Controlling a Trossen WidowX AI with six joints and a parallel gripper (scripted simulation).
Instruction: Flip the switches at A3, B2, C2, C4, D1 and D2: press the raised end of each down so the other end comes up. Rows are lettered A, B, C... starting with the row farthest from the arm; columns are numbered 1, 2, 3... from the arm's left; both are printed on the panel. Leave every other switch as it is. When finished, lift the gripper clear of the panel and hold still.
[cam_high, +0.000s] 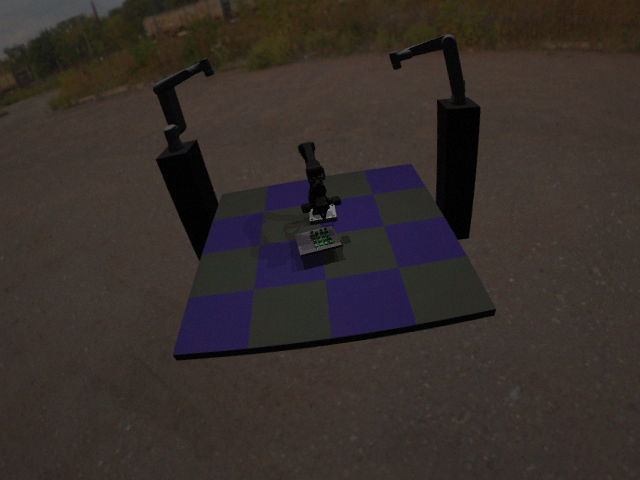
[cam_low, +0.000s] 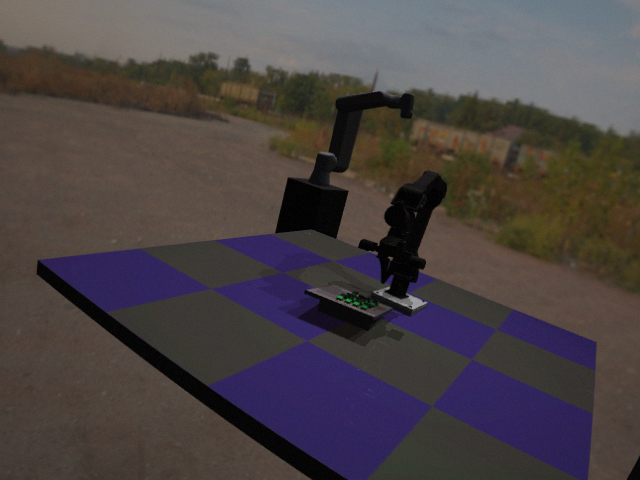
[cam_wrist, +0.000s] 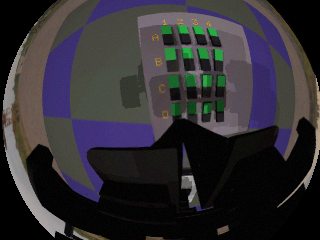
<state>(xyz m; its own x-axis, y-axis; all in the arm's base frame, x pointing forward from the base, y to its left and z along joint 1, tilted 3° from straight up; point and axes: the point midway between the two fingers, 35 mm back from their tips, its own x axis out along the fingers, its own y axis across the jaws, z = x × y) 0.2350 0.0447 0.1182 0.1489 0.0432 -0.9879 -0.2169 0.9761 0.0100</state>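
The grey panel (cam_high: 305, 245) (cam_low: 321, 291) (cam_wrist: 234, 47) carries rows of green-and-black rocker switches. In the wrist view, A3 (cam_wrist: 199, 34), B2 (cam_wrist: 188, 59), C2 (cam_wrist: 191, 86), C4 (cam_wrist: 220, 86), D1 (cam_wrist: 176, 109) and D2 (cam_wrist: 192, 108) show their green halves toward row A. The green of C2, C4, D1 and D2 looks darker than that of C3 (cam_wrist: 207, 86). Which end of each is raised is hard to tell. My gripper (cam_high: 324, 219) (cam_low: 383, 281) (cam_wrist: 180, 123) is shut and empty, above the panel's near side. Its tips hide the near edge below row D.
The arm stands on a white base plate (cam_high: 330, 212) (cam_low: 415, 305) just behind the panel. Two other arms stand on black pillars (cam_high: 187, 196) (cam_high: 456, 165) beyond the checkered table (cam_high: 289, 310) (cam_low: 248, 330).
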